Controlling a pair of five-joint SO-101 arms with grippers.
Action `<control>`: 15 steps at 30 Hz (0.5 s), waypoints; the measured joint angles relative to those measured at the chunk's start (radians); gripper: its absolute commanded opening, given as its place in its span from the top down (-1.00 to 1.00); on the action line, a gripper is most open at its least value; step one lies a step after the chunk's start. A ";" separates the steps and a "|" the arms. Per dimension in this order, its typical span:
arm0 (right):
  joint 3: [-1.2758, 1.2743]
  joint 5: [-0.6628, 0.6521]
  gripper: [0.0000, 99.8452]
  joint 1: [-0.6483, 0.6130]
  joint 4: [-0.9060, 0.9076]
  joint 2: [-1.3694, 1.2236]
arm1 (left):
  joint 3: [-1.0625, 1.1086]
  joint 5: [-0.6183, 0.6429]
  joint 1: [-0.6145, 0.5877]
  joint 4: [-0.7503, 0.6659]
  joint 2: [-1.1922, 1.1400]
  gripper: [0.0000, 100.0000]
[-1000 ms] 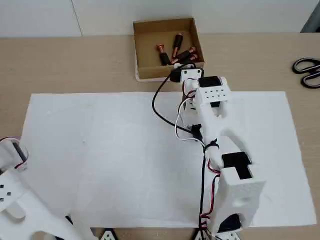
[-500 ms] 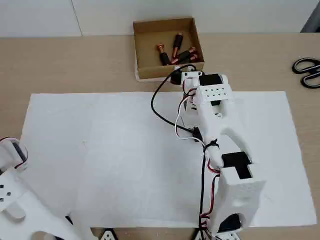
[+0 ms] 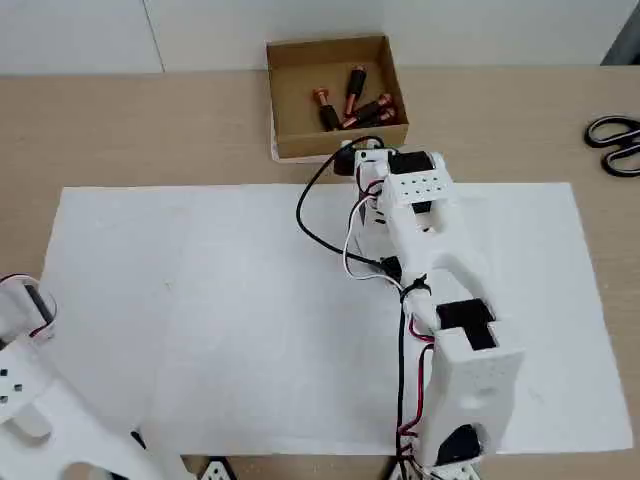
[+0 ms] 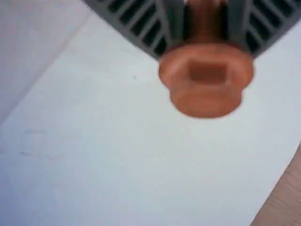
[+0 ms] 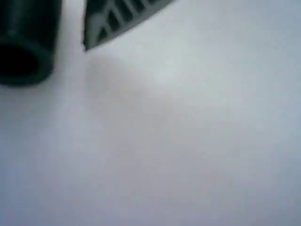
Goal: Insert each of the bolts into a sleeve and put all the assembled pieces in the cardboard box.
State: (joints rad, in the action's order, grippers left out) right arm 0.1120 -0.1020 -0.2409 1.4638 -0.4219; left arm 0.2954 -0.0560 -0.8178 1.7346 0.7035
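Cardboard box (image 3: 283, 100) at the far table edge, four assembled pieces (image 3: 350, 102) already lying inside.

Left gripper (image 4: 205, 21): jaws closed tight on the shank of an orange bolt (image 4: 205, 80), head end jutting free. Left arm (image 3: 30, 400) sits well apart from the box, off the white sheet's (image 3: 220, 300) corner farthest from it. Judgement: the bolt is held by the shank, parked and waiting for a sleeve.

Right arm (image 3: 415, 195) is stretched toward the box, right gripper (image 3: 365, 158) just beside the near wall. A black sleeve (image 5: 21, 49) shows close at that gripper, open bore facing the wrist camera. Gripped or merely beside it: cannot tell.

Judgement: one pair left to join, and bolt and sleeve are far apart.

Scissors (image 3: 612, 135) lie well right of the box.
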 measured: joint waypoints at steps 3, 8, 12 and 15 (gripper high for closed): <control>0.000 0.000 0.67 0.000 0.000 -0.011 | 0.000 0.000 0.000 0.000 0.000 0.99; 0.002 0.000 0.67 -0.002 -0.002 -0.017 | 0.000 0.000 0.000 0.000 0.000 0.99; 0.002 0.000 0.82 0.002 -0.011 -0.017 | 0.000 0.000 0.000 0.000 0.000 0.99; -0.006 0.002 0.90 0.008 -0.031 -0.017 | 0.000 0.000 0.000 0.000 0.000 0.99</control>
State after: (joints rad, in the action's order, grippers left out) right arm 0.1059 -0.1005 -0.2332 1.4331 -0.4388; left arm 0.2954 -0.0560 -0.8178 1.7346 0.7035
